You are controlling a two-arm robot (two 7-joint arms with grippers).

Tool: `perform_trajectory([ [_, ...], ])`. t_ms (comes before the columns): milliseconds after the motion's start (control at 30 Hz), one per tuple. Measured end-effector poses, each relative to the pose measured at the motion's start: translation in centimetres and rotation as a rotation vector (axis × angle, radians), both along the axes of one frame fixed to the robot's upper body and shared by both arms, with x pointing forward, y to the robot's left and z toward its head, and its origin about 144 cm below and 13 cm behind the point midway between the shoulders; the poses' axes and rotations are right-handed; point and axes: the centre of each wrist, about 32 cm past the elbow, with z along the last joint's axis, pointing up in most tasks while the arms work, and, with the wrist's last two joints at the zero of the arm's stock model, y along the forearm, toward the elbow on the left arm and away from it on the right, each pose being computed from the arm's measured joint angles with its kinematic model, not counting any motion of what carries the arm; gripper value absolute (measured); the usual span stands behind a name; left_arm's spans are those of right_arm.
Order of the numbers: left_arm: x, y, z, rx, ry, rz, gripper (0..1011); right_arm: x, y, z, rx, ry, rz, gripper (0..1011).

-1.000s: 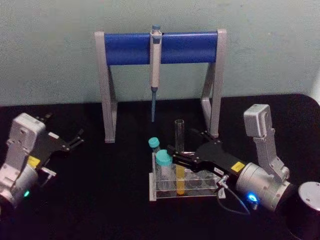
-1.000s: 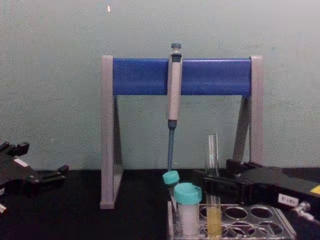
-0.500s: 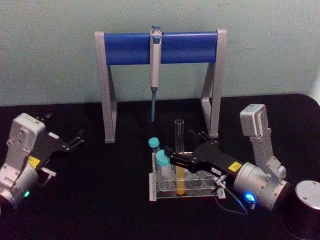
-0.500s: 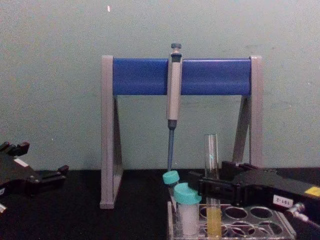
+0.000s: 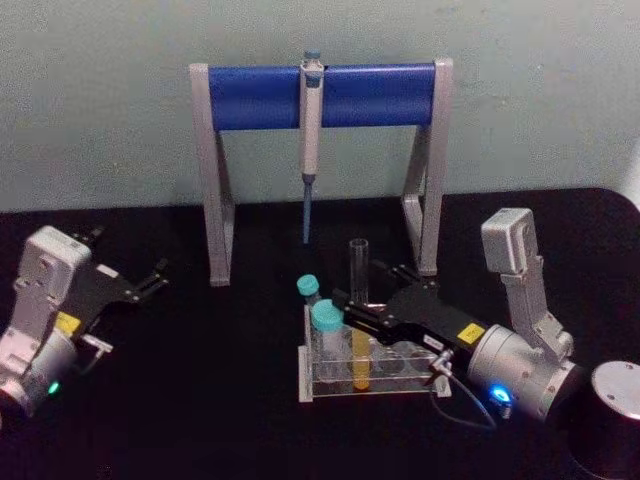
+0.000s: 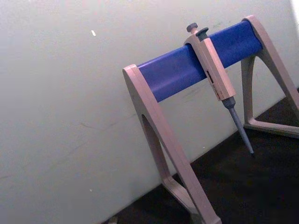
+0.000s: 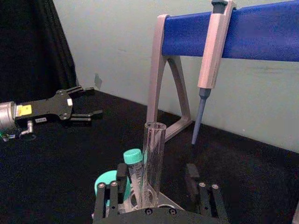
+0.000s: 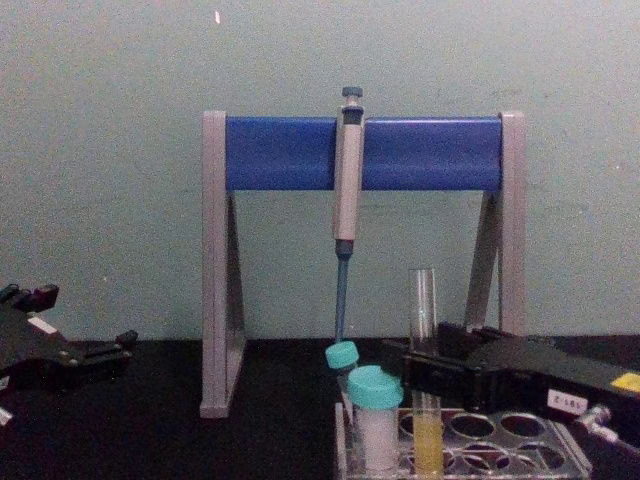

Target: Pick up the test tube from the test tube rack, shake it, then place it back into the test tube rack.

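Glass test tube [image 5: 358,270] stands in the test tube rack [image 5: 385,390] between the right tool's [image 7: 157,179] spread fingers.

The light is soft and even. The pale wall [image 5: 100,120] is bright, with only a faint shadow under the blue bar [image 6: 187,74]. The bar shines a little on top. The black table [image 5: 220,400] is very dark. A small blue light [image 5: 500,398] and a green light [image 5: 52,387] glow.

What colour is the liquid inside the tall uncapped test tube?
Yellow-orange, in the clear glass test tube; clearest in chest view.
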Motion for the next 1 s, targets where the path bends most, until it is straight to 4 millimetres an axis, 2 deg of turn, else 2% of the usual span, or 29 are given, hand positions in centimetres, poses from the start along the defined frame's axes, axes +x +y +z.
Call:
perform_trajectory([
  [133, 0.00, 0.00, 0.00, 0.000, 0.000, 0.000, 1001, -0.01, -0.01, 0.01, 0.000, 0.000, -0.001, 709],
  [333, 0.00, 0.00, 0.00, 0.000, 0.000, 0.000, 1001, -0.02, -0.01, 0.01, 0.000, 0.000, -0.001, 546],
  [367, 0.00, 0.00, 0.00, 0.000, 0.000, 0.000, 1001, -0.03, -0.01, 0.01, 0.000, -0.001, -0.001, 480],
  [467, 0.00, 0.00, 0.00, 0.000, 0.000, 0.000, 1001, -0.03, -0.01, 0.01, 0.000, -0.001, -0.001, 421],
  [567, 0.00, 0.00, 0.00, 0.000, 0.000, 0.000, 1001, -0.03, 0.00, 0.01, 0.001, -0.001, -0.001, 278],
  [700, 0.00, 0.00, 0.00, 0.000, 0.000, 0.000, 1001, -0.03, 0.00, 0.02, 0.002, 0.000, -0.001, 235],
  [1000, 0.00, 0.00, 0.00, 0.000, 0.000, 0.000, 1001, -0.03, 0.00, 0.02, 0.003, 0.000, -0.001, 237],
])
